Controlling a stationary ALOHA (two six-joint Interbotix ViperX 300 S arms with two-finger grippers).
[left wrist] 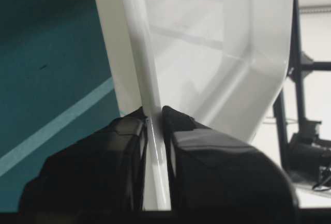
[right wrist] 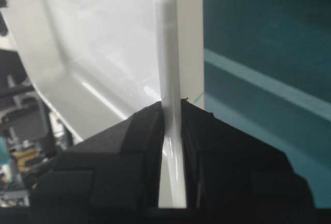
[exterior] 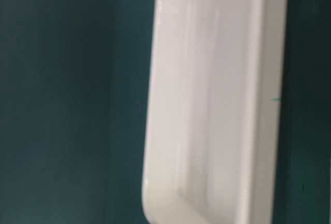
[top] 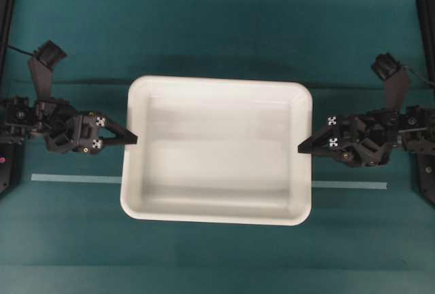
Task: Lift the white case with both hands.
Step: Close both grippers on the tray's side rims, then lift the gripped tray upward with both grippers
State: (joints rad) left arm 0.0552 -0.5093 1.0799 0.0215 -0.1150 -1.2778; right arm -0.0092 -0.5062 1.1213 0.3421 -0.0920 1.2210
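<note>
The white case [top: 217,151] fills the middle of the overhead view, a shallow rectangular tray with rounded corners. My left gripper [top: 133,138] is shut on the rim of its left short side. My right gripper [top: 302,147] is shut on the rim of its right short side. In the left wrist view the rolled rim [left wrist: 150,131] runs between the two black fingers [left wrist: 124,146] of the left gripper [left wrist: 154,118]. The right wrist view shows the same: the rim [right wrist: 170,125] is pinched by the right gripper [right wrist: 172,106]. The table-level view shows only the case [exterior: 217,105], close up.
A thin pale tape strip [top: 75,179] lies across the teal table [top: 217,36], passing under the case and showing again on the right [top: 350,185]. Black frame posts [top: 5,9] stand at both side edges of the overhead view.
</note>
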